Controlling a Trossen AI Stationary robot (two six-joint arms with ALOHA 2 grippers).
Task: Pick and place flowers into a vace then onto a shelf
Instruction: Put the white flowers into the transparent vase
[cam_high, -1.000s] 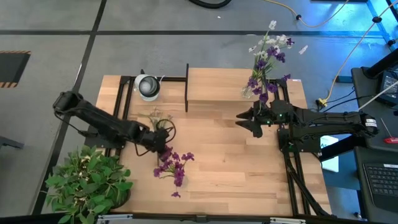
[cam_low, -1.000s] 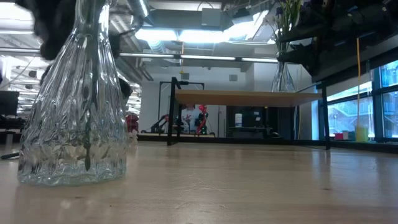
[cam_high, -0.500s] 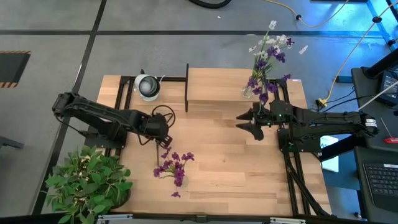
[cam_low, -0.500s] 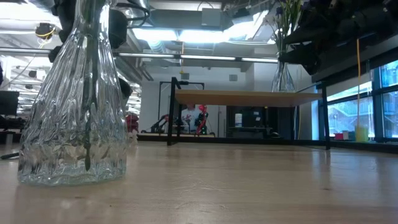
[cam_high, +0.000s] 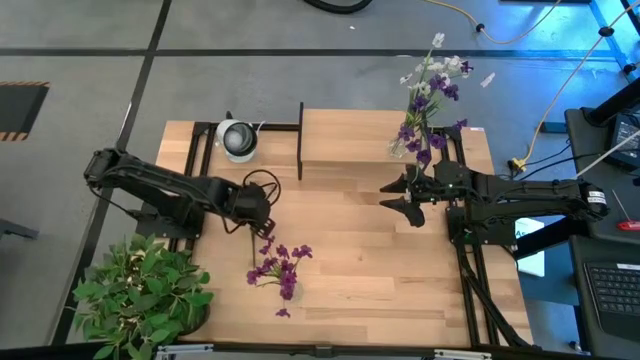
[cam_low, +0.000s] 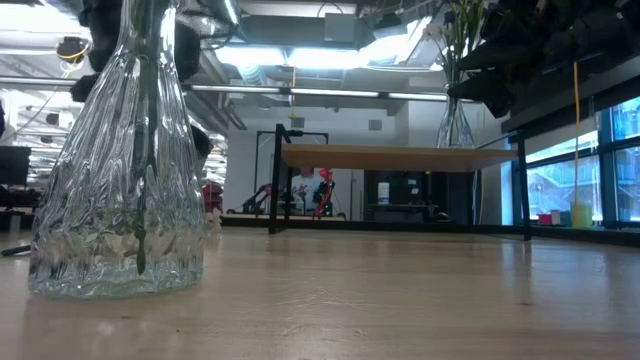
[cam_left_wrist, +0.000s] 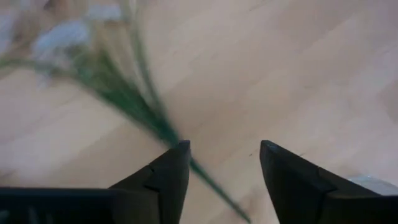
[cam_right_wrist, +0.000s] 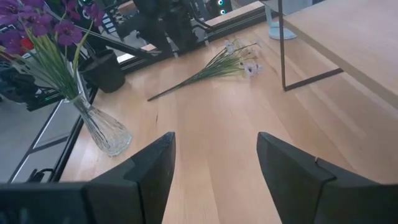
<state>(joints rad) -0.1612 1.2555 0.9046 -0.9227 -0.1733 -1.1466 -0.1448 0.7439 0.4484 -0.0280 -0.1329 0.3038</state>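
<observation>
From above, the left gripper (cam_high: 262, 216) hovered beside the ribbed clear glass vase (cam_high: 263, 250) of purple flowers (cam_high: 280, 268); a loose white-blossomed green stem (cam_high: 250, 187) lay just beyond it, short of the low light-wood shelf (cam_high: 365, 138). The right gripper (cam_high: 398, 197) waited, fingers parted, empty, below the shelf's bouquet.

At table level, the vase (cam_low: 128, 160) stood upright.

The left wrist view showed parted fingers (cam_left_wrist: 168, 171) empty, the stem (cam_left_wrist: 140, 102) passing between them. A good pick probably means dropping squarely over it before closing.

The right wrist view showed the stem (cam_right_wrist: 208, 67) flat ahead.
</observation>
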